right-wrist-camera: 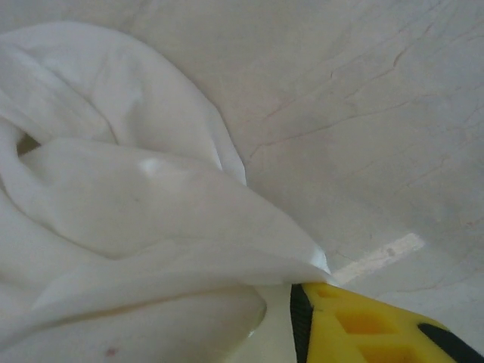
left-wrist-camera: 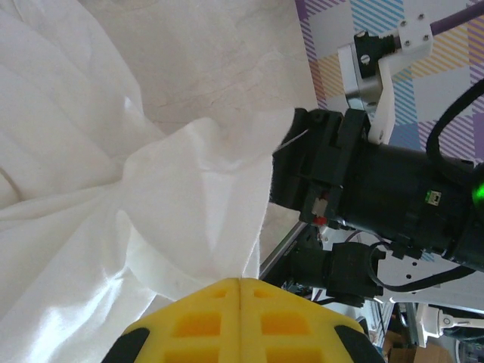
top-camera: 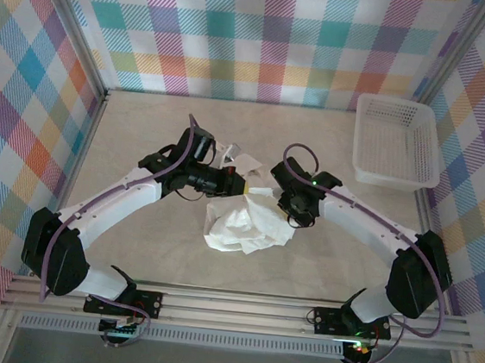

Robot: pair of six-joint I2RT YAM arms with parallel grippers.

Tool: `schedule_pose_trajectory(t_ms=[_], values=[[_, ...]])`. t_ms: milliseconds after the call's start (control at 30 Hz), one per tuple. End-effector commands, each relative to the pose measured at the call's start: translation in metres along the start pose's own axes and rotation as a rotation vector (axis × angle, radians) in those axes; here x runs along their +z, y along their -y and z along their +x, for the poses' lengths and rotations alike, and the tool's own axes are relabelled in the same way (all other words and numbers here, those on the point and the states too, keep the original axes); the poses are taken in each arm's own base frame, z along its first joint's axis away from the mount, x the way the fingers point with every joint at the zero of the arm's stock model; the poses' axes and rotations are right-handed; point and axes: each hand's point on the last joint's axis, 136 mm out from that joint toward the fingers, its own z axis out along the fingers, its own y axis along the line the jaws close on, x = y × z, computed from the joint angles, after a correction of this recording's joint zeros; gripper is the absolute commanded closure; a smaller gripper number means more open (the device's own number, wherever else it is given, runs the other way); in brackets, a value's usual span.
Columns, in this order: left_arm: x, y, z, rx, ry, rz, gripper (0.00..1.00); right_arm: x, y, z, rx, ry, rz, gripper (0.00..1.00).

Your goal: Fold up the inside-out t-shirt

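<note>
Cloth of the t-shirt (top-camera: 242,225): thin, white, matt, soft, heavily creased. Counter (top-camera: 142,145): pale beige, matt, smooth, with faint hairline veining like stone. Basket (top-camera: 396,141): rigid white plastic mesh; left hand (left-wrist-camera: 239,291): yellow matt plastic, grid-recessed.

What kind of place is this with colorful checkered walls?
Probably a robot practice booth: plaid walls around a table, two robot arms bolted at its edge, a crumpled t-shirt between them.
</note>
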Motion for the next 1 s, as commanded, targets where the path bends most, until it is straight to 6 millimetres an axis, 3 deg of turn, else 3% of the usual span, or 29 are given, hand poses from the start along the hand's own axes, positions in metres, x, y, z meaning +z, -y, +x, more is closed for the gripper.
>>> schedule_pose_trajectory(t_ms=[0,233,333,433,567,667,767,967], values=[[-0.002,0.01,-0.003,0.043,0.002,0.006,1.0,-0.014,0.004,0.007,-0.052,-0.058,-0.037,0.66],[0.001,0.007,-0.003,0.036,-0.006,0.004,1.0,-0.019,0.05,0.005,-0.139,-0.142,-0.007,1.0],[0.002,0.007,-0.002,0.036,-0.009,0.004,1.0,-0.023,0.056,0.009,-0.197,-0.195,-0.084,1.0],[0.004,0.004,-0.001,0.036,-0.016,-0.002,1.0,-0.05,0.019,0.024,-0.338,-0.246,-0.395,1.0],[0.016,-0.012,0.001,0.025,-0.034,-0.033,1.0,-0.113,-0.031,0.041,-0.446,-0.269,-0.847,1.0],[0.024,-0.023,0.002,0.019,-0.041,-0.05,1.0,-0.143,-0.043,0.031,-0.446,-0.201,-0.977,1.0],[0.017,-0.027,0.0,0.059,-0.016,-0.089,1.0,-0.142,-0.039,0.026,-0.449,-0.178,-0.964,1.0],[-0.023,-0.003,-0.004,0.356,0.04,-0.108,0.52,-0.143,-0.032,0.045,-0.533,-0.295,-1.008,1.0]])
